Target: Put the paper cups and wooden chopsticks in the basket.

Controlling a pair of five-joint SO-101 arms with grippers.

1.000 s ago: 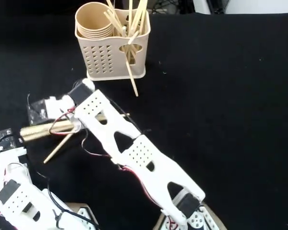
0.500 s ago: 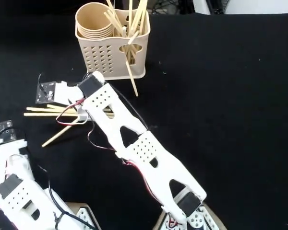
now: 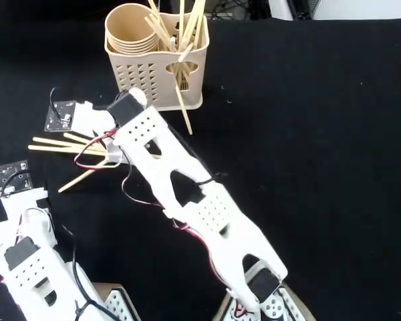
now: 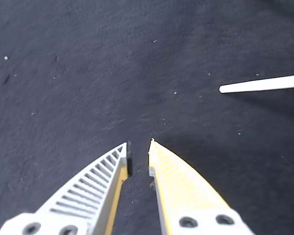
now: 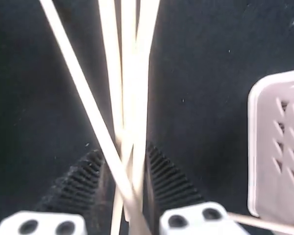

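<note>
Two arms stand at the black table (image 3: 334, 147). The left arm (image 3: 23, 267) is the one farthest from the basket (image 3: 154, 87), well out in front of the basket's cup end. Its left gripper (image 4: 138, 144) points down at bare cloth, with the jaws drawn to a narrow slit and nothing between them. One chopstick end (image 4: 262, 83) shows over the cloth a little ahead of those jaws, apart from them.

The right arm (image 3: 207, 207) runs on a diagonal from its base toward the basket's front. Its right gripper (image 5: 122, 154) is clamped on a bundle of wooden chopsticks (image 5: 130, 73), which pass between the ribbed fingers (image 5: 164, 178). At least four sticks can be counted in the right wrist view. Three run close together and one crosses them at a slant.

From above, the bundle projects sideways from the gripper, in front of the basket and past its cup end, near it but apart. The held sticks are lifted off the table. One splayed stick (image 3: 83, 177) angles off from the rest on the side away from the basket, and whether it is inside the grip cannot be told.

The perforated basket stands upright. A nested stack of paper cups (image 3: 130, 30) sits in one end and standing chopsticks (image 3: 187, 23) fill the other. A leaning chopstick (image 3: 184, 110) rests against the basket's front wall below the handle cut-out, with its lower end on the table.
</note>
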